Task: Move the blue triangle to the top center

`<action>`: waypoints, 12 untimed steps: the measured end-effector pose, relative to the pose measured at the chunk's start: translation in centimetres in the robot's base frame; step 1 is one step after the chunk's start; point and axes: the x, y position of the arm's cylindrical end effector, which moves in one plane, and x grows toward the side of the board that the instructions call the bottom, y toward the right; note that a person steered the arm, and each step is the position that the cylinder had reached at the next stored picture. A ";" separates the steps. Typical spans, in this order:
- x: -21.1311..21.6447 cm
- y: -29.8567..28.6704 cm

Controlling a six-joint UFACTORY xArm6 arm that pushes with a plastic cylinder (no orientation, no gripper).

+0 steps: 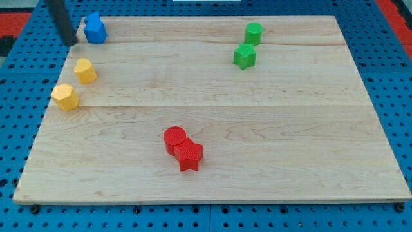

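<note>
The blue triangle block (95,28) stands near the top left corner of the wooden board (212,187). My dark rod comes down from the view's top left, and my tip (69,42) rests at the board's left edge, just left of and slightly below the blue block, a small gap apart.
Two yellow blocks (85,70) (65,96) lie at the left edge below the blue block. A green cylinder (253,32) and a green star-like block (244,56) sit at the upper right. A red cylinder (174,138) touches a red star block (188,154) at the lower middle.
</note>
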 end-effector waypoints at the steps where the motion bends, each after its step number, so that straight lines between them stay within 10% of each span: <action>1: -1.9 -0.1; 4: -7.6 11.8; 6: -6.6 7.0; 9: -3.8 23.1; 11: -4.2 9.2; 12: -7.9 14.5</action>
